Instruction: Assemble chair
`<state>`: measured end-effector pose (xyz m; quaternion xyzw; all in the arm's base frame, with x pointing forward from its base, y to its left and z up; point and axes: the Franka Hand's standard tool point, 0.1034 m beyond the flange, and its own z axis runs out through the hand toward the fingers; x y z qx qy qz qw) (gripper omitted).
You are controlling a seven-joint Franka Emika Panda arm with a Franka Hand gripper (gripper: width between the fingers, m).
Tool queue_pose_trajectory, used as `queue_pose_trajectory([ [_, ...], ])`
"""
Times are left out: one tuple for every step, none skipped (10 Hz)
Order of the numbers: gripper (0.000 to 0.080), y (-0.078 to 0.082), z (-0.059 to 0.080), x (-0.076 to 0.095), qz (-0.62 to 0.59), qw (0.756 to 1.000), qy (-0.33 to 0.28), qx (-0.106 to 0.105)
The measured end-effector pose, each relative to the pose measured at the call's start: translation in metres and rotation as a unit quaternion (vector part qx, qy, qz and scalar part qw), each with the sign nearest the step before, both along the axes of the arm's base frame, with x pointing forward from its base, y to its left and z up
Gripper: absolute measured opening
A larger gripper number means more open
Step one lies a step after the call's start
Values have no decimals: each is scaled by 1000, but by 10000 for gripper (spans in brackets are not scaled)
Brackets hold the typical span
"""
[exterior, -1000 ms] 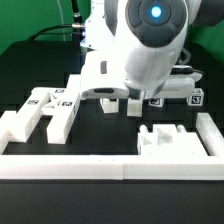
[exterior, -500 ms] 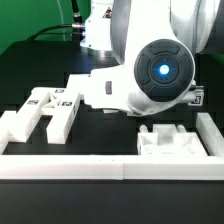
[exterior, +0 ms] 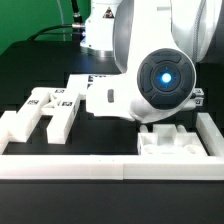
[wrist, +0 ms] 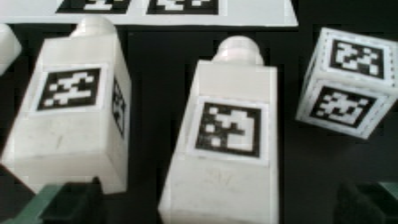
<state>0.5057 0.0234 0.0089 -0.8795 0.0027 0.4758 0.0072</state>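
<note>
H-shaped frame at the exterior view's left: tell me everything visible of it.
The H-shaped frame is chunky, matte white plastic, lying flat on the black table. Black-and-white square tags sit on its upper face. Two thick legs point toward the white border wall; whether they touch it is unclear.

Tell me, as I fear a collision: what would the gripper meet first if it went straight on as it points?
Likely the middle long tagged part, lying between the fingers of the open gripper; depth is unclear.
</note>
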Motion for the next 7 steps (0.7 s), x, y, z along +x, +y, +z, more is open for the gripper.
queue_pose_trajectory([
  [649,0,-2,0,0,1000,-3,0],
  [649,-1,-4,-1,-1,1000,-4,0],
  [526,-2,-4,-1,-2,1000,-3,0],
  [387,-2,-4,-1,-2,1000,-3,0],
  [387,-2,-4,-1,-2,1000,-3,0],
  [293,-2,-4,-1,-2,1000,-3,0],
  [294,-2,-4,-1,-2,1000,-3,0],
])
